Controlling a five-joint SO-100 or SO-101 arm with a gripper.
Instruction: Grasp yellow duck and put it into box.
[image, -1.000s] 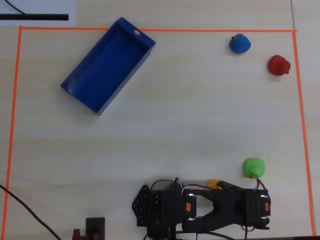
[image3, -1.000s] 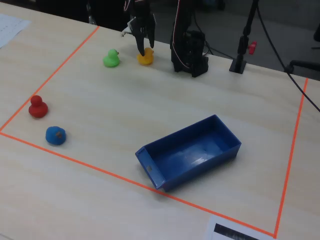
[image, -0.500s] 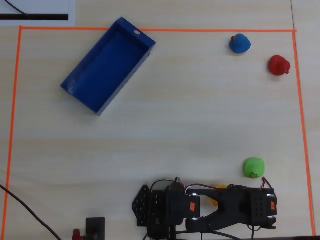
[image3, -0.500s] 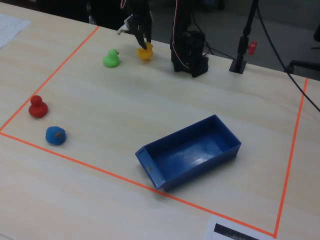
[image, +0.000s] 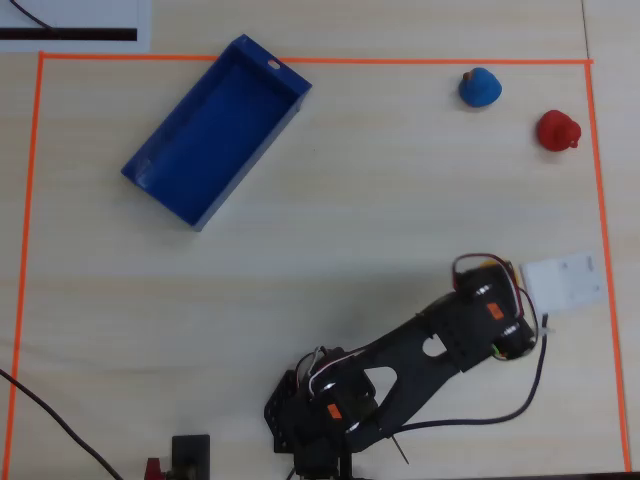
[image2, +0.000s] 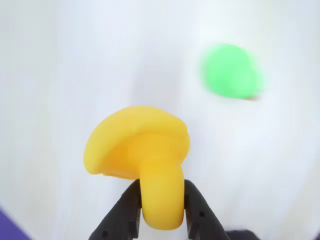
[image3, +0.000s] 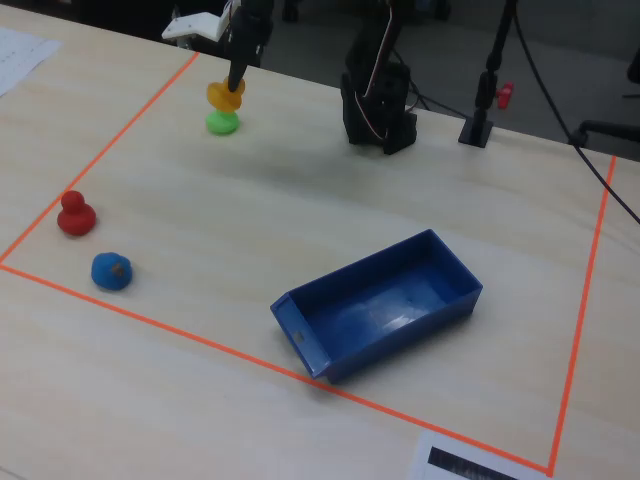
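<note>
Gripping the yellow duck (image2: 145, 160) between closed jaws, the pincer (image2: 161, 212) holds it lifted above the desk (image3: 300, 220). A green duck (image3: 222, 123) sits just beneath; the box (image3: 455, 275) lies well apart

The duck (image2: 137, 150) looks like smooth, matt yellow rubber. The box (image3: 385, 305) is glossy blue plastic with light glare on its floor. The table (image3: 300, 215) shows pale wood grain, matt. The gripper (image2: 160, 217) fingers look like matt black plastic.

Overhead looks straight down; fixed faces the arm (image3: 375, 80) obliquely.
</note>
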